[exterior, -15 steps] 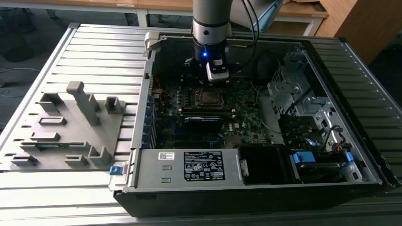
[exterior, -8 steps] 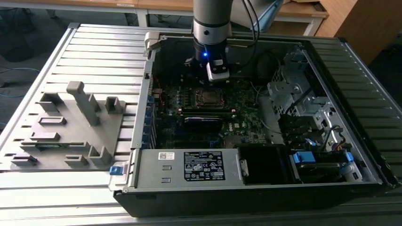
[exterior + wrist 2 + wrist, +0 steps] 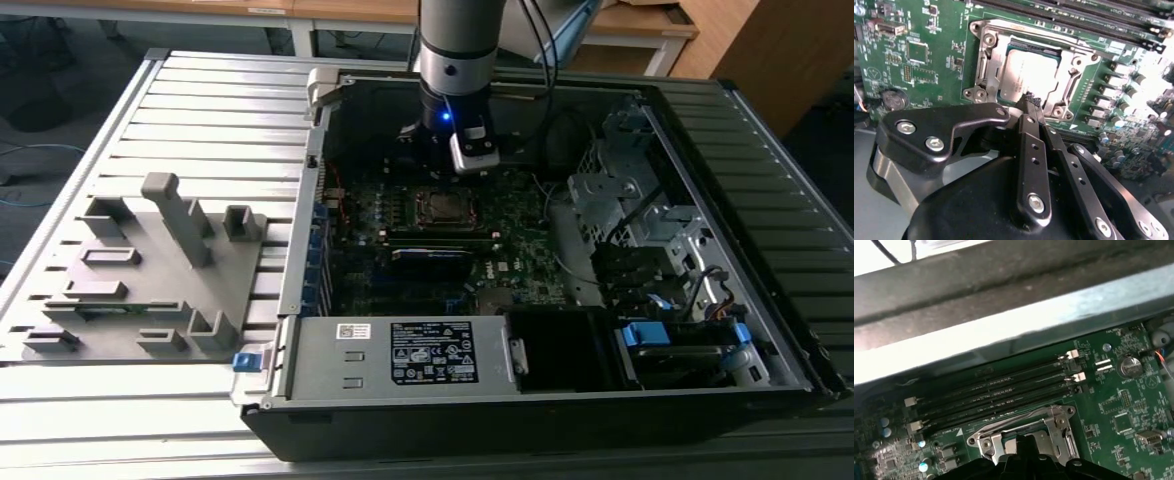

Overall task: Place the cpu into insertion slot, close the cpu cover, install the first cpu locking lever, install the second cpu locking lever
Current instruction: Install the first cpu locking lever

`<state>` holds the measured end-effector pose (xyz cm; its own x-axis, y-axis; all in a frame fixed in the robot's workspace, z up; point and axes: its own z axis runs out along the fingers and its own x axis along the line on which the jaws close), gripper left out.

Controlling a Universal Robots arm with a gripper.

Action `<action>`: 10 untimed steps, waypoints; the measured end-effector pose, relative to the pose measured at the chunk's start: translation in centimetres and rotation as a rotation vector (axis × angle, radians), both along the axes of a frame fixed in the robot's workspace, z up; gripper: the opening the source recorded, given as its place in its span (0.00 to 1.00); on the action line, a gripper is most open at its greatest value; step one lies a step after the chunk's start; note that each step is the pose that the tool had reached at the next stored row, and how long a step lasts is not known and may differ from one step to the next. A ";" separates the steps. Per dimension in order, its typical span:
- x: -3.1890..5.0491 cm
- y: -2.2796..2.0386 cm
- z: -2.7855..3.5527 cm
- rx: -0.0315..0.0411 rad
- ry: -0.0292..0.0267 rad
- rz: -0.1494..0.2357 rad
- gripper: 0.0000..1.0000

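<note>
One cpu (image 3: 1026, 75), one gripper (image 3: 1030, 101)

The case (image 3: 534, 250) is dark inside, while the table (image 3: 200, 110) around it is bright. In the second wrist view, strong glare whitens the board's (image 3: 1149, 80) edge and the cpu (image 3: 1026, 75) shines. The first wrist view has a bright, blurry case wall (image 3: 1004, 325).

The motherboard (image 3: 929, 55) is green, the cpu (image 3: 1026, 75) dull grey inside its silvery cpu cover (image 3: 988, 55). The gripper (image 3: 1030, 102) is matte black. At nine o'clock, a grey fixture (image 3: 147, 270) sits on the pale ribbed tabletop (image 3: 200, 110).
</note>
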<state>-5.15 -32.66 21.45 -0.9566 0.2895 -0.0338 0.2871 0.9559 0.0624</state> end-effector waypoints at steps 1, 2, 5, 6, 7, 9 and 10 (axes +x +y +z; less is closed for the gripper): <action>0.00 0.01 0.00 0.0000 0.0000 0.015 0.11; 0.01 0.01 0.00 0.0000 0.0000 0.031 0.11; 0.00 -0.01 -0.01 0.0001 -0.0002 0.058 0.11; 0.01 -0.05 0.01 0.0001 -0.0001 0.058 0.11; 0.00 -0.07 0.11 -0.0001 0.0001 0.058 0.11; 0.01 -0.11 0.26 0.0001 -0.0001 0.058 0.11; 0.01 -0.15 0.30 0.0002 -0.0001 0.058 0.11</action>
